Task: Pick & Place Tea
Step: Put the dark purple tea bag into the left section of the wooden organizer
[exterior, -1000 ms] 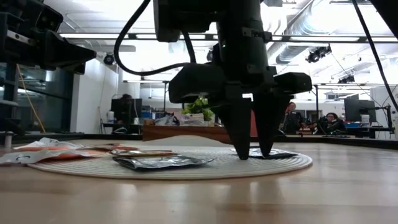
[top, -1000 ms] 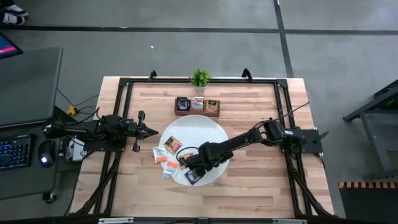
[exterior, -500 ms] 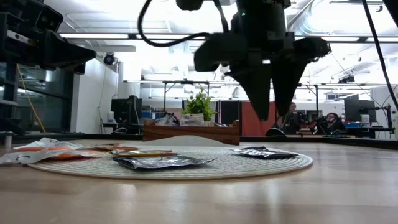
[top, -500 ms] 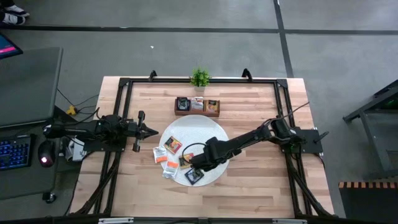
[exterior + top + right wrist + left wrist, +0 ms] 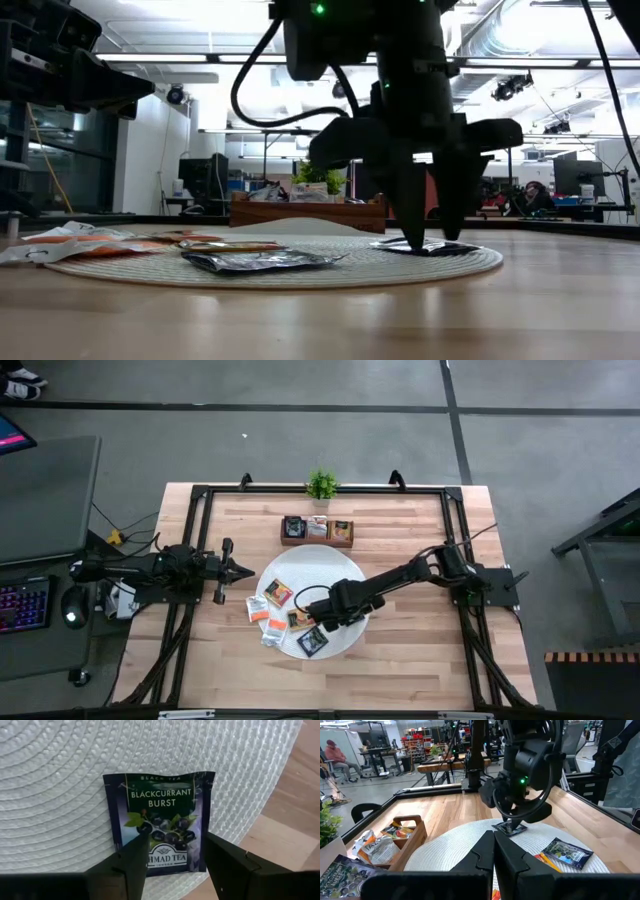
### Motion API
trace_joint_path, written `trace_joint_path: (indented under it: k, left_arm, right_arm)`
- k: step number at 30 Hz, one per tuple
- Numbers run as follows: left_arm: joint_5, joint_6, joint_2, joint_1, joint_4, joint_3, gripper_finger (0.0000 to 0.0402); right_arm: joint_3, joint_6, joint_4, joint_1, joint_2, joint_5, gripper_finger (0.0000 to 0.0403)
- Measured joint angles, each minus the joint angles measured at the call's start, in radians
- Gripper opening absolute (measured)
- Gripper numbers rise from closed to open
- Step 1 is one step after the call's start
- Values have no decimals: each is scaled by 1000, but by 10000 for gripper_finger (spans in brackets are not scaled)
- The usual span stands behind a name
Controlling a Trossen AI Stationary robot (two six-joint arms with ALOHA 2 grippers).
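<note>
While the right gripper (image 5: pixel 172 851) stands open over the black sachet (image 5: pixel 161 822) on the mat (image 5: pixel 55 785), its fingertips straddle the packet's lower edge. To grip well, I think it should press straight down and close evenly. Left gripper (image 5: pixel 247 571) waits shut at the side.

Arms: two, flanking the round mat (image 5: pixel 330 575)
Wooden tray (image 5: pixel 317 540): one, behind the mat
Potted plant (image 5: pixel 321 485): one, beyond the tray

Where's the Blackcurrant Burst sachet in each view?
High: Blackcurrant Burst sachet on the round mat's right side, under the right claw.
Low: flat on the mat, right of centre, under the claw.
Left wrist: under the right claw.
Right wrist: centre.
Shared landmark: the mat.
</note>
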Motion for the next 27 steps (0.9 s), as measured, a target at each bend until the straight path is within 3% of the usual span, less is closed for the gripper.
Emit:
trace_joint_path:
  k: [12,20,27]
  left_arm:
    - [0,0,0,0,0,0,1]
    - [0,0,0,0,0,0,1]
    - [0,0,0,0,0,0,1]
  right_arm:
    - [-14,-23,5,-5,-5,32,230]
    - [-112,1,210,-6,-14,-5,236]
    - [-128,-63,276,-24,-14,-35,237]
